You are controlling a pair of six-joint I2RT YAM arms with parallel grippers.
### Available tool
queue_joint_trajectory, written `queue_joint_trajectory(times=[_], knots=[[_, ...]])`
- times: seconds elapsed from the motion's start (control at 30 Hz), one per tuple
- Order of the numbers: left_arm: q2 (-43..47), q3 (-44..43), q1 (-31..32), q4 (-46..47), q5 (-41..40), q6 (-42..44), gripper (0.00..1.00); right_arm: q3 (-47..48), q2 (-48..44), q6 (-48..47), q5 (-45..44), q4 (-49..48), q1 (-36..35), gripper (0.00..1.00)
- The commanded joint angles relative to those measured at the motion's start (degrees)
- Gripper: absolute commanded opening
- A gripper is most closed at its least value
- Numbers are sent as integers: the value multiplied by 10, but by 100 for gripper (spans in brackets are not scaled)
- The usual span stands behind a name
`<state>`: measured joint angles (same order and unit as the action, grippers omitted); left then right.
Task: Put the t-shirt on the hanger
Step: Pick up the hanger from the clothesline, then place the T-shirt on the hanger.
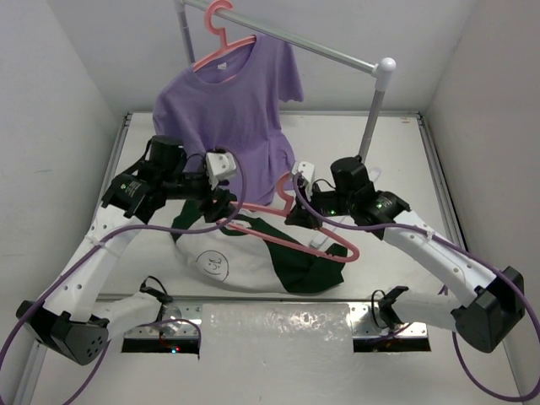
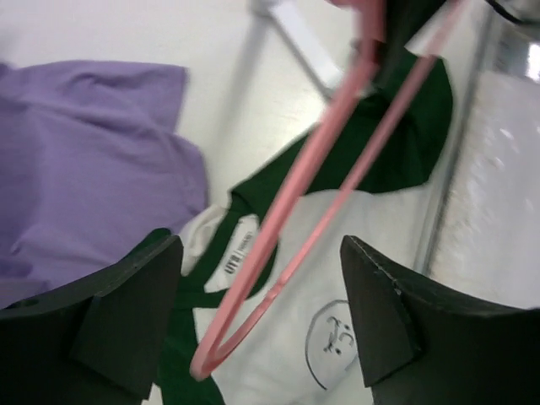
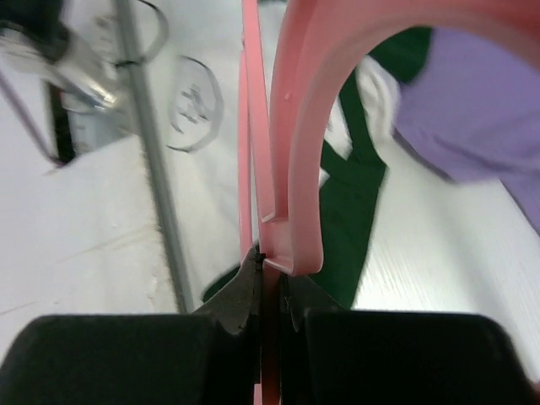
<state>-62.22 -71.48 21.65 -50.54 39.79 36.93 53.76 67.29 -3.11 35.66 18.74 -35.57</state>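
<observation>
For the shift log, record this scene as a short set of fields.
t-shirt: lying on the table, print up, not yet on the hanger
hanger: held over the t-shirt
left gripper: open, fingers either side of the hanger's shoulder tip, not gripping
right gripper: shut on the hanger at the base of its hook
purple t-shirt: on a second pink hanger hooked on the rail

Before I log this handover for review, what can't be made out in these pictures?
- Top view: the left arm and the hanger cover part of the t-shirt's collar; the print is too small to read.
- Left wrist view: the top edge cuts off the hanger's hook.
- Right wrist view: the print is blurred; the right gripper, shut on the hanger, hides its grip spot.
</observation>
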Motion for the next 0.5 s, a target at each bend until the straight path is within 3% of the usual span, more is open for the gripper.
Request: queue_joint_trajectory(times=[0.0,0.13,0.3,0.47], knots=[[-4,-7,-1,139,-115,-125,76,-15,-20,6,-112,38,4,0],[-40,-20,-7,198,-268,-215,82,-36,-22,27,-217,53,7,0],[-124,-14,-7,109,-371,-208,60,-62,-58,64,-315,62,10,0],[-175,38,-5,60,-429,-183,61,-73,-79,75,-334,67,10,0]])
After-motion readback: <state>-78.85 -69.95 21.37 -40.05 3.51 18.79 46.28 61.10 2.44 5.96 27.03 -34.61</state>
